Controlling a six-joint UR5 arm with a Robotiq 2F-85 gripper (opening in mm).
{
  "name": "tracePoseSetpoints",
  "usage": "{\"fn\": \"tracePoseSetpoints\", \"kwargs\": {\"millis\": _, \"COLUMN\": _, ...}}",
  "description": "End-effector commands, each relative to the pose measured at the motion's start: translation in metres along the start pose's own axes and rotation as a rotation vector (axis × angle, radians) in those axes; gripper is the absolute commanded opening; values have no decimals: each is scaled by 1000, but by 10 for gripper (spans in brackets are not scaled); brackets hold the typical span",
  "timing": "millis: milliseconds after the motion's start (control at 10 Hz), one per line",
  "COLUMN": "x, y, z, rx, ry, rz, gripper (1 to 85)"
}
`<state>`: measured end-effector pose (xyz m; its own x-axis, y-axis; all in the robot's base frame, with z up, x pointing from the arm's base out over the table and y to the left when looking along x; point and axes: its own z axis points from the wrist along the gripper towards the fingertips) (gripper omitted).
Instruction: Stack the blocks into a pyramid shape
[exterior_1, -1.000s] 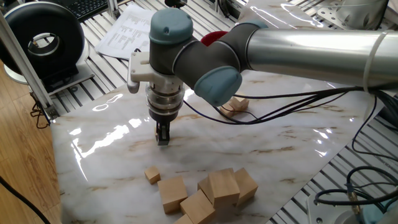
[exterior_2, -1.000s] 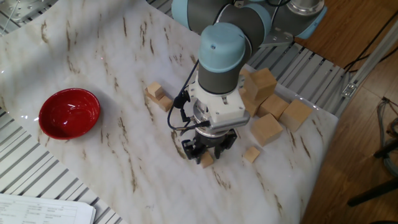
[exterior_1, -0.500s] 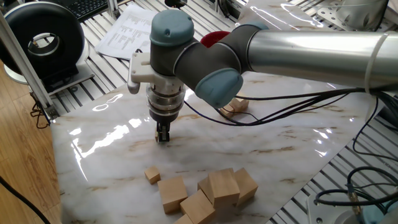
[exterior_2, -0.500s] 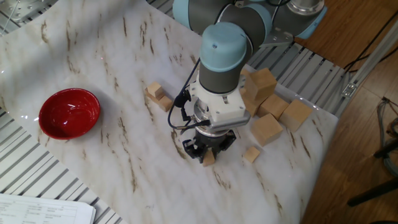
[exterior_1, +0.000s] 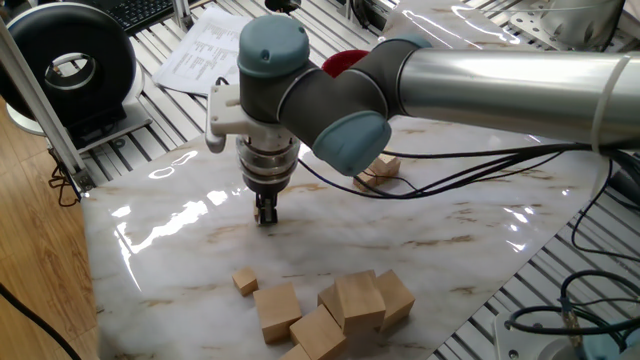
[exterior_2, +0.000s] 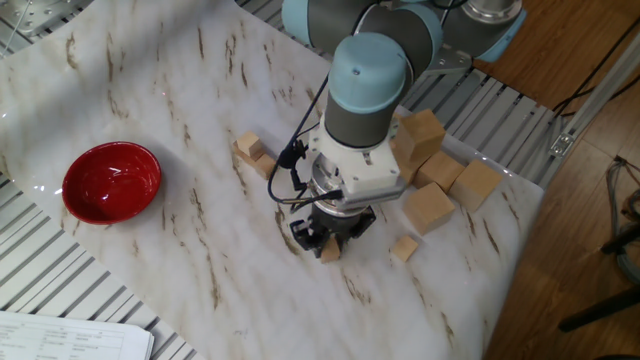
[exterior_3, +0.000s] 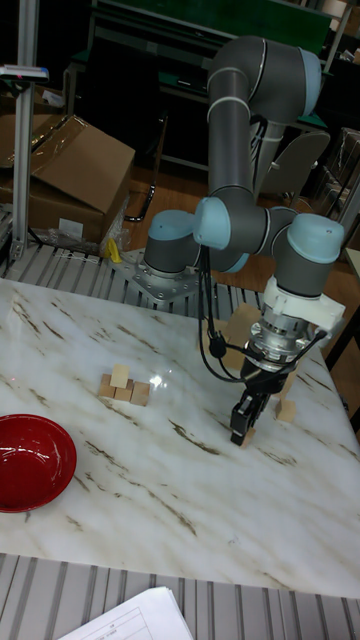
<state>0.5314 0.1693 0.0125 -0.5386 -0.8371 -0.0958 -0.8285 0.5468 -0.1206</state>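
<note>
Pincer closed on a small block, still on the bench, near the middle. Started stack, a few small blocks with one on top, well apart toward the bench's far side from the big-cube corner, near the bowl. Another small block loose just beside the pincer, by the big cubes. Probably next: carry across to the stack. Paper print too small to read; no brands legible.

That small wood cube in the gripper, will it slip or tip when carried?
The small cube looks rigid and flat-sided, so the gripper probably holds it squarely. Bare wood likely grips well. Being tiny, it is probably light but may twist if pinched off-centre.
</note>
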Motion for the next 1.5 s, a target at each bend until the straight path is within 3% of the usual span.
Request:
{"fn": "tracePoseSetpoints", "kwargs": {"millis": 0, "x": 5, "y": -7, "z": -11, "rx": 5, "ry": 15, "rz": -63, "gripper": 10}}
{"fn": "tracePoseSetpoints", "kwargs": {"millis": 100, "x": 6, "y": -16, "z": -16, "rx": 26, "ry": 17, "rz": -121, "gripper": 10}}
{"fn": "tracePoseSetpoints", "kwargs": {"millis": 200, "x": 5, "y": -33, "z": -21, "rx": 81, "ry": 18, "rz": -201, "gripper": 10}}
{"fn": "tracePoseSetpoints", "kwargs": {"millis": 300, "x": 5, "y": -34, "z": -25, "rx": 79, "ry": 10, "rz": -256, "gripper": 10}}
{"fn": "tracePoseSetpoints", "kwargs": {"millis": 500, "x": 10, "y": -32, "z": -32, "rx": 55, "ry": -1, "rz": -235, "gripper": 10}}
{"fn": "tracePoseSetpoints", "kwargs": {"millis": 700, "x": 12, "y": -34, "z": -38, "rx": 19, "ry": -61, "rz": -165, "gripper": 10}}
{"fn": "tracePoseSetpoints", "kwargs": {"millis": 800, "x": 22, "y": -38, "z": -41, "rx": 21, "ry": -60, "rz": -159, "gripper": 10}}
{"fn": "tracePoseSetpoints", "kwargs": {"millis": 1000, "x": 36, "y": -27, "z": -41, "rx": -33, "ry": -111, "rz": -118, "gripper": 10}}
{"fn": "tracePoseSetpoints", "kwargs": {"millis": 1100, "x": 58, "y": -31, "z": -43, "rx": -29, "ry": -96, "rz": -135, "gripper": 10}}
{"fn": "tracePoseSetpoints", "kwargs": {"millis": 1200, "x": 67, "y": -34, "z": -45, "rx": -30, "ry": -96, "rz": -150, "gripper": 10}}
{"fn": "tracePoseSetpoints", "kwargs": {"millis": 1400, "x": 71, "y": -36, "z": -50, "rx": -34, "ry": -123, "rz": -174, "gripper": 10}}
